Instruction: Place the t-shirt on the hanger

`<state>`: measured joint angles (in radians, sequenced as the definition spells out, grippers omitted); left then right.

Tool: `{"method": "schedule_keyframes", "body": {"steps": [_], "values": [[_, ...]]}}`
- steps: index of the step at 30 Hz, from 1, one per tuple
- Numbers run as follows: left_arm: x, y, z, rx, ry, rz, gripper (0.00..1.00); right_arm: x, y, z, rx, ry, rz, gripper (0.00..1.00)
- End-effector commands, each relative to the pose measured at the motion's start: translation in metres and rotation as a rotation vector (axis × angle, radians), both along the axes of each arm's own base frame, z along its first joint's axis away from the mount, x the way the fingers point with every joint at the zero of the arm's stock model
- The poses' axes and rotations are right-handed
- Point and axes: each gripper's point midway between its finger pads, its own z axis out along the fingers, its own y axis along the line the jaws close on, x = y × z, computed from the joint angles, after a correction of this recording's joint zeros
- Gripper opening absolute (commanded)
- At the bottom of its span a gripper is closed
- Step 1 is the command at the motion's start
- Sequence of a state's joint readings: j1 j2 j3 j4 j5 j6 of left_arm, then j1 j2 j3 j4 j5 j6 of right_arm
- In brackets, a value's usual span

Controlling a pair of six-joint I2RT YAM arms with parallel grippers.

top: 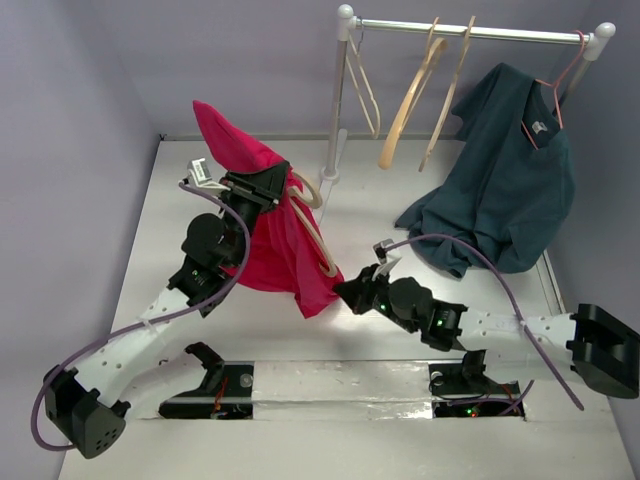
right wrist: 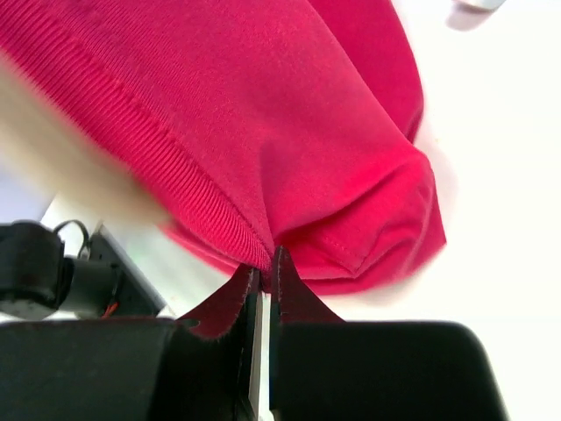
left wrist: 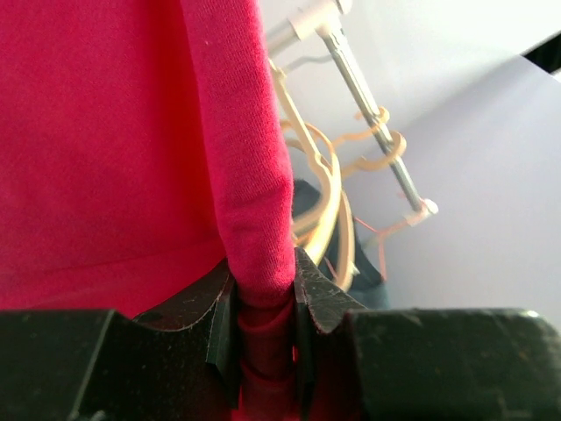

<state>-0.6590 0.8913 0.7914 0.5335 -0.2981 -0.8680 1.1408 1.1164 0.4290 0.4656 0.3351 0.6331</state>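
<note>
The crimson t-shirt (top: 270, 240) hangs bunched in the air above the table. The tan wooden hanger (top: 318, 238) sits partly inside it; its hook and one arm show at the shirt's right edge. My left gripper (top: 268, 187) is shut on a thick fold of the shirt (left wrist: 105, 132) near the top, with the hanger (left wrist: 331, 206) just behind. My right gripper (top: 345, 292) is shut on the shirt's lower edge (right wrist: 289, 114), pinching the ribbed hem between its fingertips (right wrist: 267, 263) well above the table.
A clothes rack (top: 470, 32) stands at the back right. On it hang a thin white hanger (top: 365, 90), two more tan hangers (top: 415, 100) and a dark teal shirt (top: 505, 190) on a thin pink hanger (top: 560, 75). The teal shirt's hem rests on the table.
</note>
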Motion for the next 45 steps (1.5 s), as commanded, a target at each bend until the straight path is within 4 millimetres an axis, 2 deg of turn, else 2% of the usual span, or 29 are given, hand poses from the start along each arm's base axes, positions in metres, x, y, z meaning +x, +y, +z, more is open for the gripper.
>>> {"method": "schedule_keyframes", "body": {"steps": [1,5,9,10,12,13,15,16,17,18,19,20,21,22,24,25,28,30,32,33,34,37,39,42,45], "values": [[-0.009,0.035,0.081,-0.138,-0.213,0.120,0.00,-0.015,-0.016,-0.022,-0.072,0.052,-0.002,0.00],[0.001,0.038,0.086,-0.086,-0.239,0.183,0.00,-0.039,-0.018,-0.018,-0.079,0.077,0.062,0.00],[0.007,0.021,0.076,-0.009,-0.256,0.140,0.00,-0.050,-0.021,-0.004,-0.104,0.083,0.086,0.00],[0.008,0.015,0.066,0.000,-0.245,0.114,0.00,-0.050,-0.017,0.014,-0.079,0.067,0.094,0.00],[0.004,0.006,0.052,-0.003,-0.228,0.050,0.00,-0.054,-0.012,0.028,-0.078,0.059,0.124,0.00],[0.005,0.003,0.030,0.009,-0.192,0.033,0.00,-0.053,-0.005,0.044,-0.062,0.042,0.133,0.00],[-0.003,0.001,0.018,-0.036,-0.161,-0.015,0.00,-0.052,0.003,0.055,-0.064,0.033,0.147,0.00],[-0.003,-0.001,-0.002,-0.030,-0.121,-0.030,0.00,-0.054,0.008,0.059,-0.067,0.025,0.160,0.00],[-0.007,-0.002,-0.008,-0.056,-0.098,-0.058,0.00,-0.050,0.017,0.064,-0.072,0.022,0.155,0.00],[-0.013,0.000,-0.009,-0.075,-0.093,-0.072,0.00,-0.052,0.022,0.065,-0.078,0.022,0.163,0.00],[-0.014,-0.002,-0.025,-0.065,-0.054,-0.086,0.00,-0.054,0.025,0.060,-0.109,0.034,0.170,0.00],[-0.017,-0.003,-0.029,-0.081,-0.036,-0.110,0.00,-0.052,0.030,0.061,-0.117,0.037,0.164,0.00],[-0.020,-0.004,-0.035,-0.078,-0.022,-0.123,0.00,-0.055,0.033,0.061,-0.129,0.041,0.174,0.03],[-0.022,-0.005,-0.047,-0.062,0.015,-0.132,0.00,-0.055,0.033,0.062,-0.131,0.047,0.173,0.14],[-0.027,-0.005,-0.054,-0.066,0.039,-0.154,0.00,-0.060,0.031,0.060,-0.170,0.076,0.178,0.30],[-0.028,-0.005,-0.066,-0.055,0.062,-0.155,0.00,-0.061,0.029,0.060,-0.182,0.084,0.174,0.42],[-0.029,-0.004,-0.079,-0.040,0.096,-0.153,0.00,-0.068,0.017,0.067,-0.216,0.094,0.188,0.64],[-0.028,-0.006,-0.085,-0.031,0.111,-0.157,0.00,-0.069,0.010,0.075,-0.232,0.088,0.193,0.70],[-0.028,-0.008,-0.090,-0.029,0.125,-0.164,0.00,-0.068,0.006,0.107,-0.194,0.027,0.205,0.83],[-0.028,-0.008,-0.090,-0.029,0.125,-0.165,0.00,-0.068,0.006,0.107,-0.191,0.025,0.202,0.83],[-0.027,-0.009,-0.092,-0.028,0.128,-0.168,0.00,-0.065,0.006,0.121,-0.186,-0.019,0.205,0.86],[-0.026,-0.012,-0.093,-0.034,0.132,-0.179,0.00,-0.048,0.008,0.146,-0.201,-0.117,0.150,0.89],[-0.024,-0.014,-0.096,-0.033,0.141,-0.182,0.00,-0.035,0.016,0.175,-0.162,-0.185,0.102,0.90],[-0.025,-0.015,-0.098,-0.032,0.144,-0.190,0.00,-0.017,0.023,0.208,-0.114,-0.281,0.018,0.92],[-0.026,-0.016,-0.099,-0.037,0.145,-0.198,0.00,0.003,0.030,0.218,-0.128,-0.327,-0.042,0.91]]}}
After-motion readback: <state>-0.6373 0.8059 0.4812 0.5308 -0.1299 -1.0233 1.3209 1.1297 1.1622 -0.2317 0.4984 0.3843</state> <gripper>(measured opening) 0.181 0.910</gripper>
